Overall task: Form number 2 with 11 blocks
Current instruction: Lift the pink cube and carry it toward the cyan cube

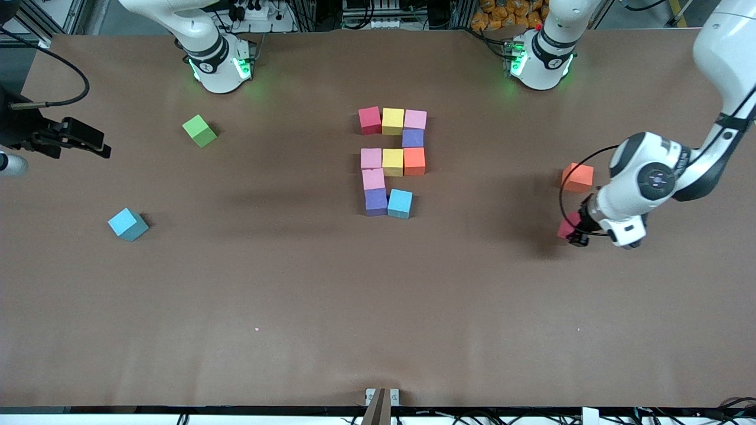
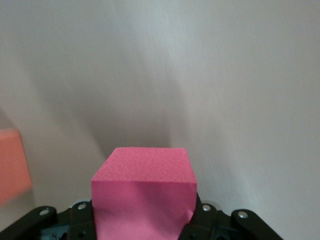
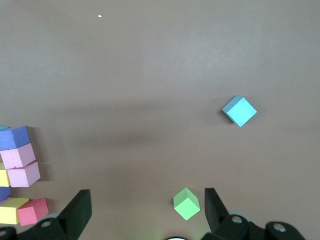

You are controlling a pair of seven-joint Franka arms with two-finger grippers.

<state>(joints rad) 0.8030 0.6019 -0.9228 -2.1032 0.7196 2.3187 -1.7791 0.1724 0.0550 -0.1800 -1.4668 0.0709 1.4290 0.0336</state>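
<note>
Front view: ten blocks (image 1: 390, 160) already trace the 2 mid-bench — one is missing. Left hand (image 1: 574, 231) has closed on a pink-red cube (image 2: 142, 192); right hand (image 3: 147, 212) waits open over the bench's edge.

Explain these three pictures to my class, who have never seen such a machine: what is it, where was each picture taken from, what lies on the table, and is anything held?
Two robot arms work at a brown table. The wide picture looks down from across it; the others come from cameras on each wrist. Ten coloured blocks sit together mid-table as an unfinished 2. Loose: an orange block, a light blue block and a green cube. The left gripper, low at its arm's end, is shut on a pink block. The right gripper waits open above its end.
</note>
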